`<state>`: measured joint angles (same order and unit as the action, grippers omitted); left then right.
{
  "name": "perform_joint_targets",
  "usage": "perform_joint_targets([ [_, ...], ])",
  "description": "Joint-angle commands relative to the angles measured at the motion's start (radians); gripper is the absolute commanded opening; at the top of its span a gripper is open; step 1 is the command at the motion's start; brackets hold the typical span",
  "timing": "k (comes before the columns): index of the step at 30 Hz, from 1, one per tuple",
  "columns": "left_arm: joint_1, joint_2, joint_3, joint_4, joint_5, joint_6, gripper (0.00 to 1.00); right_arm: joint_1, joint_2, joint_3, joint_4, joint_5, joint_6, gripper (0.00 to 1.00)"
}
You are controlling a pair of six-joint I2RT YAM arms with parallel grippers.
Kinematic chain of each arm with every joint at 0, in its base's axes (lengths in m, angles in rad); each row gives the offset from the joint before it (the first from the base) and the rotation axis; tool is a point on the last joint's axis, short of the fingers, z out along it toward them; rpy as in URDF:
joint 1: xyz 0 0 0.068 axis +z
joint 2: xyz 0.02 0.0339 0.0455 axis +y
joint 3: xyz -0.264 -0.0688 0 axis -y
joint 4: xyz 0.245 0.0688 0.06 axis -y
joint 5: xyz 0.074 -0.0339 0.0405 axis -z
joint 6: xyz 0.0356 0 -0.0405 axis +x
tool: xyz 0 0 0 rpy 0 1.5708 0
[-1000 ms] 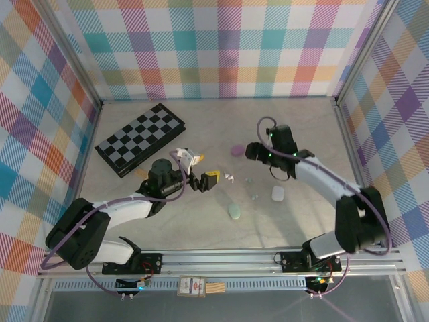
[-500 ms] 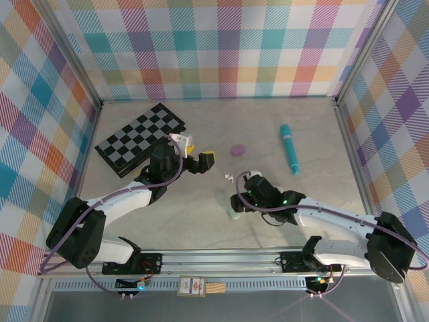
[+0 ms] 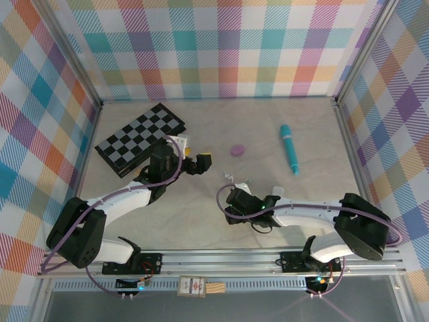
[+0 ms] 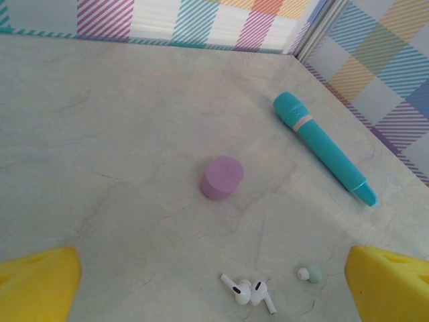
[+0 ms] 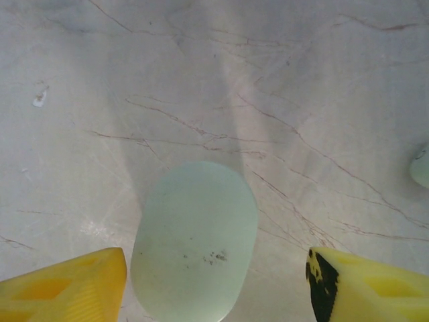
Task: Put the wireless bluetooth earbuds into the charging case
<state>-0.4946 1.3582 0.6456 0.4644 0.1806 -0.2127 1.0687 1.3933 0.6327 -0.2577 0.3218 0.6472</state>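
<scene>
1. Closest in the right wrist view, the right pincer (image 5: 216, 283) is spread wide and pinches nothing. Its two yellow fingertips (image 5: 67, 285) sit in the lower corners of the frame.
2. Between those fingertips a pale green charging case (image 5: 194, 238) lies flat on the veined surface (image 5: 281, 60), a smooth pebble shape at bottom centre. Its left edge is just beside the left fingertip, and we cannot tell whether they touch.
3. At the right edge of that frame we see a sliver of another pale green thing (image 5: 421, 168), too cut off to name.
4. In the left wrist view, the left pincer (image 4: 214, 285) is also spread wide and holds nothing, with its yellow tips in the two lower corners.
5. Between those tips, at bottom centre, two white earbuds (image 4: 248, 293) with short stems lie against each other on the surface. Just to their right a pale green bud (image 4: 312, 273) lies apart from them.
6. Farther up, near the middle of the frame, a purple puck (image 4: 222, 178) stands alone, well apart from the buds.
7. Beyond it, toward the upper right, a teal stick (image 4: 322, 146) with a pink band lies slanted.
8. In the top view, a checkerboard (image 3: 137, 139) lies at the upper left of the surface, just beside the left arm's wrist.
9. Farthest back, plaid walls (image 3: 221, 47) enclose the surface on three sides.
</scene>
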Motion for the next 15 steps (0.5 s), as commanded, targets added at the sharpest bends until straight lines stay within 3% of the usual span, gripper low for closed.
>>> perform_joint_targets([
  [1,0.006,-0.018,-0.003,-0.018,-0.009,0.018,1.00,0.010,0.031,0.025,-0.014,-0.002,0.003,0.69],
  [7,0.007,-0.009,-0.004,-0.013,-0.002,0.018,1.00,0.018,0.054,0.038,-0.031,-0.012,0.003,0.62],
  [15,0.007,-0.009,-0.006,-0.015,0.000,0.022,1.00,0.020,0.041,0.055,-0.071,-0.005,0.000,0.36],
])
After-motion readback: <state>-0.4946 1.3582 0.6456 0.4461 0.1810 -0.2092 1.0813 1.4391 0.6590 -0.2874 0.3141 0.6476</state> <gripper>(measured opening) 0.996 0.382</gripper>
